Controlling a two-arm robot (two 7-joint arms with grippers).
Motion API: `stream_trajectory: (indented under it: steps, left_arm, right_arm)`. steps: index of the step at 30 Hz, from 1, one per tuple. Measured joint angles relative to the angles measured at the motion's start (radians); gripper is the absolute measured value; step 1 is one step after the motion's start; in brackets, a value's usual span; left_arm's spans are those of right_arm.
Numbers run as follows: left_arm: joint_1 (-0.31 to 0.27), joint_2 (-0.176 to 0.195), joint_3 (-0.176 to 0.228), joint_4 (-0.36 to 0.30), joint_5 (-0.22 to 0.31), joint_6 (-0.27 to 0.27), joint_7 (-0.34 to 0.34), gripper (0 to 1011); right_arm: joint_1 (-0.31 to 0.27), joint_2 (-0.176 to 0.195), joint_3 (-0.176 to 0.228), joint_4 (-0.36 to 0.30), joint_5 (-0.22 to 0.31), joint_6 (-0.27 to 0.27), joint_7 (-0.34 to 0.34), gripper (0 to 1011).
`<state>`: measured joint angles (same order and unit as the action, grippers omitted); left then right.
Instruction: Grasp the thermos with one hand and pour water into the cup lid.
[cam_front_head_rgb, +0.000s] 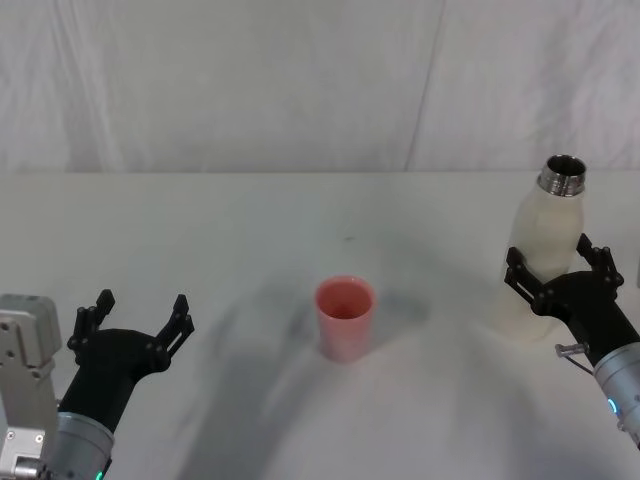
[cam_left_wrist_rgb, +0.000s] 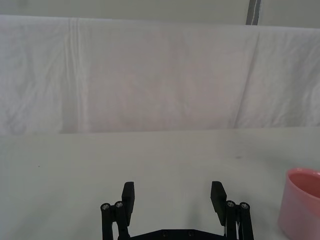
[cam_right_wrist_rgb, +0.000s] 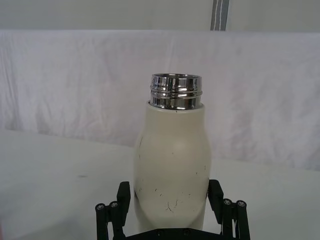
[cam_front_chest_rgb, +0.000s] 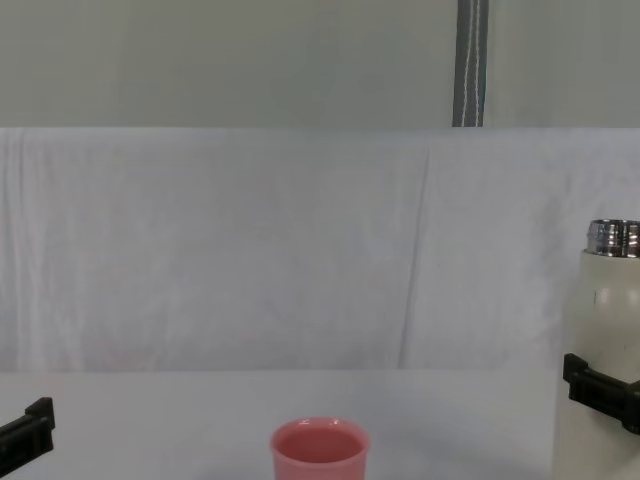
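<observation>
Head view first: the thermos stands upright on the white table, far over on the right side, with its shiny steel neck open at the top. The right hand is around the lower part of the bottle, one black finger on each side of it. From the right wrist view the fingers are fully open around the cream sides of the thermos, not yet closed on it. The cup lid is a small pink cup standing near the middle of the table, well apart from the bottle, mouth up. The left hand hovers low at the left, fingers spread wide and holding nothing. A white cloth hangs behind the table. The table between bottle and cup is bare.
</observation>
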<state>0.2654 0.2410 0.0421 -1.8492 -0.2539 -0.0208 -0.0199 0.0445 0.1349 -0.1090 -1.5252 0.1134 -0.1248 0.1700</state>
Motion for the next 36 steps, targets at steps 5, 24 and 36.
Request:
stream_trajectory:
  steps: [5,24,36]
  left_arm:
    - [0.000,0.000,0.000,0.000,0.000,0.000,0.000,1001]
    - [0.000,0.000,0.000,0.000,0.000,0.000,0.000,1001]
    - [0.000,0.000,0.000,0.000,0.000,0.000,0.000,1001]
  right_arm:
    - [-0.005,0.002,-0.001,-0.012,0.002,0.004,0.001,1001]
    - [-0.039,0.010,0.001,-0.056,0.008,0.019,-0.004,1001]
    - [-0.059,0.018,0.007,-0.079,0.006,0.023,-0.007,1001]
